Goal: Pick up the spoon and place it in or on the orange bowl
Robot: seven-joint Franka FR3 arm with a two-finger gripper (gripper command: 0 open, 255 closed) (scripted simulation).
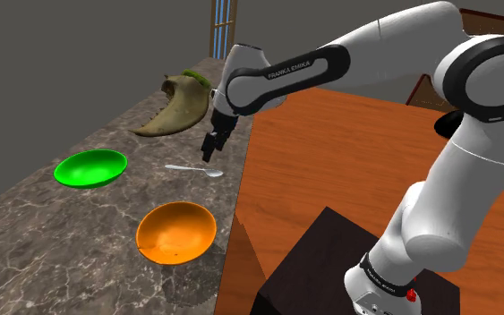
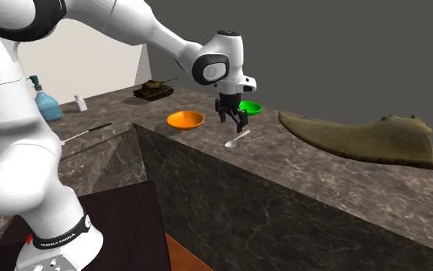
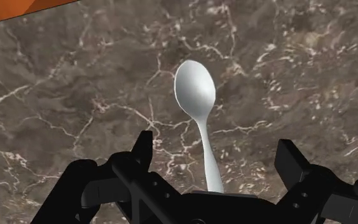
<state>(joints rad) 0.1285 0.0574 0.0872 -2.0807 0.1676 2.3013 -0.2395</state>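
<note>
A white spoon lies flat on the dark marble counter, close to its edge. My gripper hangs just above it, open. In the wrist view the spoon has its bowl pointing away from the hand. Its handle runs between the two black fingers, and neither finger touches it. The orange bowl sits empty on the same counter, nearer the stand in the shoulder view.
A green bowl stands beside the spoon, farther from the counter edge. An olive cloth-like shape lies beyond. A toy tank, a blue bottle and a small white bottle sit on the same counter, farther along.
</note>
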